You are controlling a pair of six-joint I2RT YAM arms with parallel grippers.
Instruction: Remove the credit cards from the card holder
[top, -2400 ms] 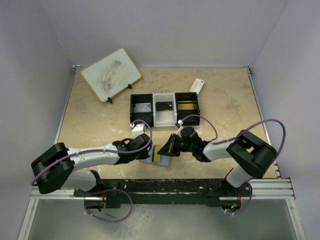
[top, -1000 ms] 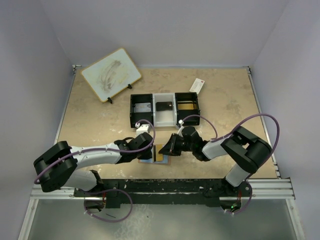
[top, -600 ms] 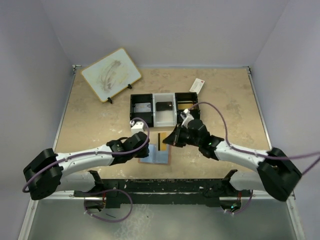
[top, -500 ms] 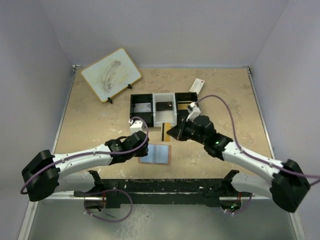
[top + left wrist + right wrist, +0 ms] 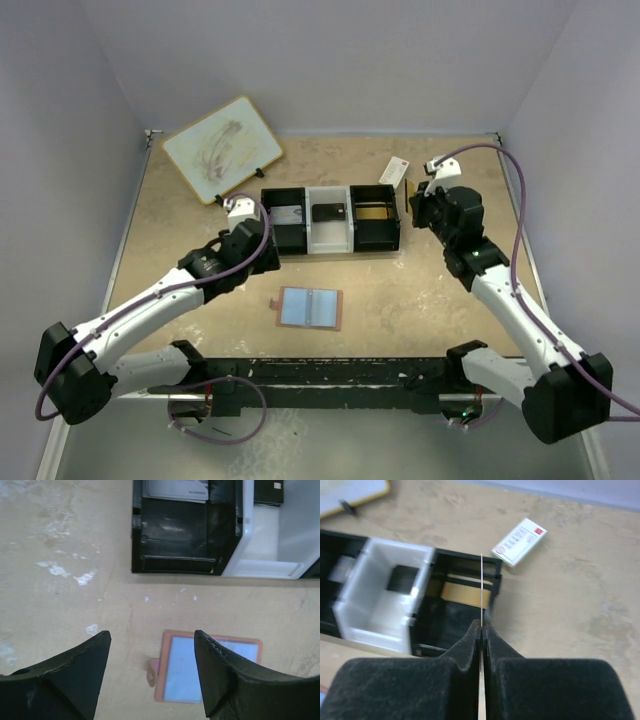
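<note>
Top camera first: the small salmon-tan leather card holder point(image 5: 311, 308) lies open and flat on the beige stone-look desk point(image 5: 450, 290), just below the middle of the frame. Its bluish clear pockets face up, and it is well apart from both arms. Above it sits the black-and-white three-compartment tray point(image 5: 330, 246). There is a silvery grey card point(image 5: 288, 213) in the left bay, a black card point(image 5: 328, 212) in the white middle bay and a tan-gold card point(image 5: 372, 212) in the right bay. The left arm point(image 5: 150, 305) reaches up from the lower left, and the left jaws are by the tray's left end. The right arm point(image 5: 510, 300) climbs the right side. The right jaws hold a thin card point(image 5: 407, 193) on edge just right of the tray, below a white packet with a red end point(image 5: 395, 171). A white board on a small stand point(image 5: 222, 148) leans at upper left.

Over to the left wrist camera: the left jaws stand wide apart with nothing between them, above the desk. The card holder point(image 5: 185, 672) shows at lower centre, partly behind the right-hand finger. The tray point(image 5: 175, 562) runs across the top.

Right wrist camera: the right jaws are pressed tight together on the thin card point(image 5: 481, 590), which shows as a pale upright line at centre. Behind it are the tray's right bay and the tan-gold card point(image 5: 462, 591), with the packet point(image 5: 520, 544) at upper right.
</note>
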